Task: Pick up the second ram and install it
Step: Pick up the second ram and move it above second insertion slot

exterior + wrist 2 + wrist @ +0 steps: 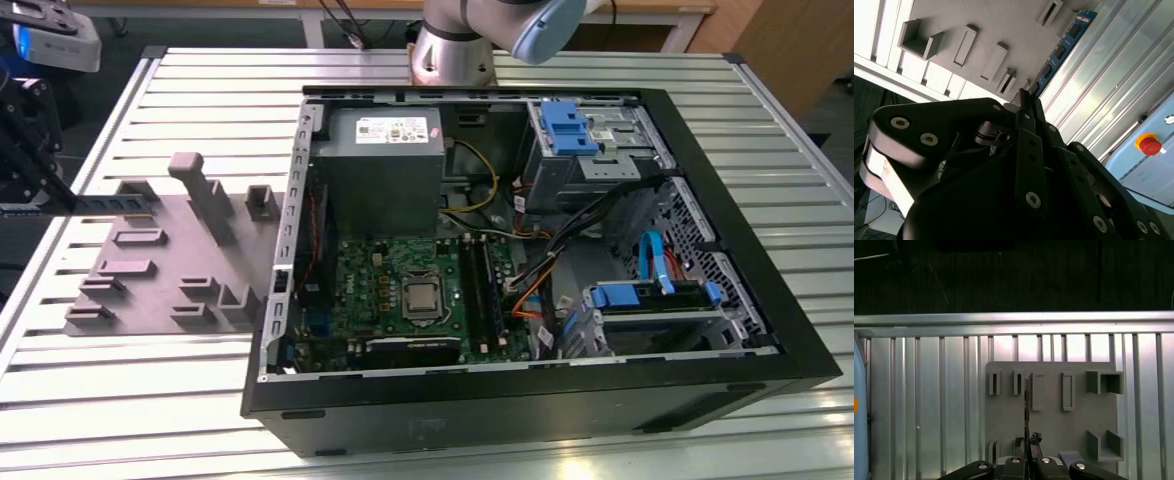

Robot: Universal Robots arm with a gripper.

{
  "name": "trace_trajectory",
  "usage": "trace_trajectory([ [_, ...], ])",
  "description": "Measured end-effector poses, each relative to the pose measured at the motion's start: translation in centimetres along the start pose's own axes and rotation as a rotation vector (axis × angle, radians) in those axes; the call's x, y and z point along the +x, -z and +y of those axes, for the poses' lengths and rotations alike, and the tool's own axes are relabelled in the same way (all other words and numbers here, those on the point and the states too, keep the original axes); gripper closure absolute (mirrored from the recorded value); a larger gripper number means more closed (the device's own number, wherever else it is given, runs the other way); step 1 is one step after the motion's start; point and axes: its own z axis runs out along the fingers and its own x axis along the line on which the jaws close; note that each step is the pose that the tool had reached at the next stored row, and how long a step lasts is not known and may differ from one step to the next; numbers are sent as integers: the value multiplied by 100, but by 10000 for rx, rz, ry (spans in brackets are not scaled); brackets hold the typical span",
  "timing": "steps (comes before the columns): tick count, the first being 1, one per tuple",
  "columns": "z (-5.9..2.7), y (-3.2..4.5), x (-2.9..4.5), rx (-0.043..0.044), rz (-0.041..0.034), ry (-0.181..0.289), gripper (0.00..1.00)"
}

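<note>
The second ram [118,203] is a thin dark stick held level above the grey fixture tray [147,270] at the exterior view's left. My gripper [51,200] is shut on the middle of it. In the second wrist view the ram [1061,50] runs out from the black fingertips [1026,107] over the tray [1004,30]. The first wrist view looks along the ram's thin edge [1026,405], with the gripper [1027,442] clamped on it above the tray [1054,430]. The black memory slots [481,295] lie on the motherboard [400,295] inside the open case.
The open computer case [534,400] fills the middle of the slatted metal table [174,100], with a power supply [380,150], blue drive caddies [567,125] and loose cables [587,215]. The arm's base [454,50] stands behind it. A red stop button [1149,145] sits beside the table.
</note>
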Motion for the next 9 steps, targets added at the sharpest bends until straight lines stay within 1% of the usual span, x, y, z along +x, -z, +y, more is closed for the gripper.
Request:
trace_trajectory([
  [5,0,25,-1,1,0,0,86],
  [9,1,60,-1,1,-1,0,86],
])
